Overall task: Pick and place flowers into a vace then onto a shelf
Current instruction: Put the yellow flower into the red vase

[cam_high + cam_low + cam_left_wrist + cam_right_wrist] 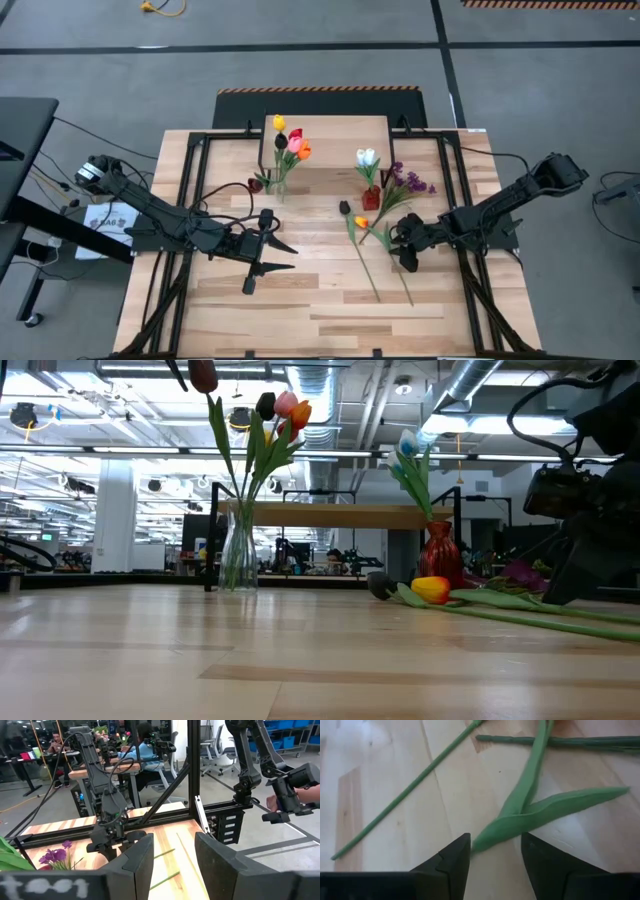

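Note:
A clear glass vase (280, 186) (238, 555) holds several tulips in front of the shelf (330, 138) (330, 515). A small red vase (371, 198) (441, 555) holds a pale tulip. An orange tulip (361, 222) (430, 589), a dark tulip (344, 207) and a purple sprig (410, 184) lie flat on the table, their stems running toward the near edge. My right gripper (403, 255) (495, 855) is open and tilted down over the stems; a green leaf's tip (485, 837) lies between its fingers. My left gripper (290, 257) (172, 855) stands open and level, left of centre.
Black frame rails (190, 200) run along both table sides. Cables and a sheet of paper (105, 222) lie off the left edge. A bare stem (405, 795) crosses the wood beside my right gripper. In the room beyond, a person's hand (300, 795) shows near other arms.

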You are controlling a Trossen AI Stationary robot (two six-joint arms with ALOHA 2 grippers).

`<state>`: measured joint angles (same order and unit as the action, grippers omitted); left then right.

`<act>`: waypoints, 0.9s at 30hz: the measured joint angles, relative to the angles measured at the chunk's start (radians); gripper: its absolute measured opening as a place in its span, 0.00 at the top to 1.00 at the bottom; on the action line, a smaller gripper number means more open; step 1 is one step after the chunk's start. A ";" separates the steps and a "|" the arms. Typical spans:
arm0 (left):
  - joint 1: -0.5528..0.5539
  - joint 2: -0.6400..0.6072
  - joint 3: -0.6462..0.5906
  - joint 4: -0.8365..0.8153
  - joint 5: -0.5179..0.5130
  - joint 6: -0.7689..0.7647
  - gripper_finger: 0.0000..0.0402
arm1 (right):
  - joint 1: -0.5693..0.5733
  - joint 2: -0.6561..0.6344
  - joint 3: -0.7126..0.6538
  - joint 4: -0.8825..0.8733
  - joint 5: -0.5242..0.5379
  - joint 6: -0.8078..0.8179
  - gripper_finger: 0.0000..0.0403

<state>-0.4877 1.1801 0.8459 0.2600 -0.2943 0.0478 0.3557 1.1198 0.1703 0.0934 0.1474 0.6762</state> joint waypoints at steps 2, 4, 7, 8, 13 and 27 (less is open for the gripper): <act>0.000 0.000 0.000 0.000 0.000 0.000 0.66 | 0.000 0.000 0.000 0.013 -0.012 0.000 0.58; 0.000 0.000 0.000 0.000 0.000 0.000 0.66 | 0.001 0.000 0.000 0.027 -0.011 -0.001 0.58; 0.000 0.000 0.000 0.000 0.000 -0.001 0.66 | 0.000 0.001 0.000 0.073 -0.004 -0.012 0.57; 0.000 0.000 0.000 0.000 0.000 -0.001 0.66 | 0.000 0.001 0.000 0.086 -0.003 -0.019 0.57; 0.000 0.000 0.000 0.000 0.000 -0.001 0.66 | 0.000 0.000 0.000 0.079 0.005 -0.027 0.58; 0.000 0.000 0.000 0.001 0.000 -0.011 0.66 | 0.017 0.228 0.014 0.217 0.089 0.006 0.58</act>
<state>-0.4877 1.1799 0.8459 0.2613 -0.2947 0.0364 0.3722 1.3480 0.1846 0.3101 0.2365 0.6824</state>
